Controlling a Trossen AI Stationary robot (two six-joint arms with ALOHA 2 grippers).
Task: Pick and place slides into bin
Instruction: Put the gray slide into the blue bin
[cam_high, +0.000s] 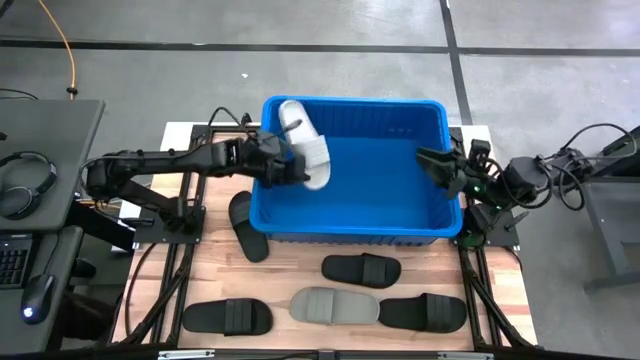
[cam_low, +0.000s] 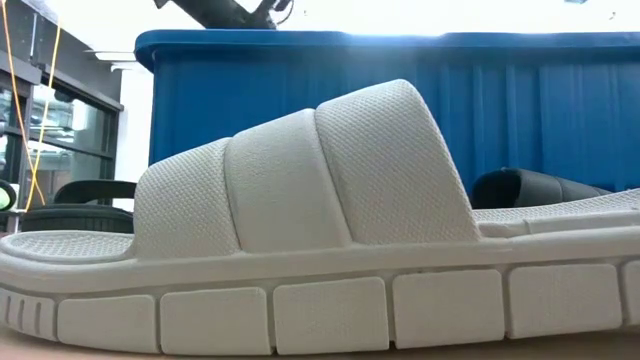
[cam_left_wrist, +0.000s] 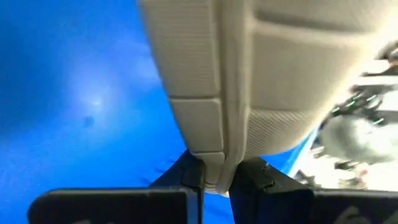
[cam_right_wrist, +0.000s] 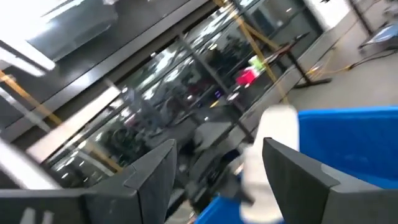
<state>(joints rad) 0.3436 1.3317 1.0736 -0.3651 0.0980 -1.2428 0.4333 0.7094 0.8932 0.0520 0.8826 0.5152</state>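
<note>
The blue bin (cam_high: 380, 190) stands at the middle of the table. My left gripper (cam_high: 287, 168) reaches in over the bin's left wall, shut on a white slide (cam_high: 305, 143). My right gripper (cam_high: 440, 168) hovers open over the bin's right wall with nothing between its fingers (cam_right_wrist: 155, 171). In front of the bin a grey slide (cam_high: 334, 305) and three black slides (cam_high: 361, 269) (cam_high: 228, 316) (cam_high: 422, 312) lie flat on the table. Another black slide (cam_high: 247, 225) lies beside the bin's left front corner. My left gripper pinches the white slide's sole edge (cam_left_wrist: 214, 171) between its two fingers (cam_left_wrist: 261, 180), near the slide's near end. The fingers come from the table's left, slanting down. The slide is lifted, tilted on its side over the bin's left part, and stretches away toward the bin's far rim.
The bin (cam_low: 400, 100) fills the table's far half between the two arms. In the low view the grey slide (cam_low: 300, 250) fills the foreground. A desk with headphones (cam_high: 25, 180) stands off the table's left side. Cables (cam_high: 590, 160) trail on the right.
</note>
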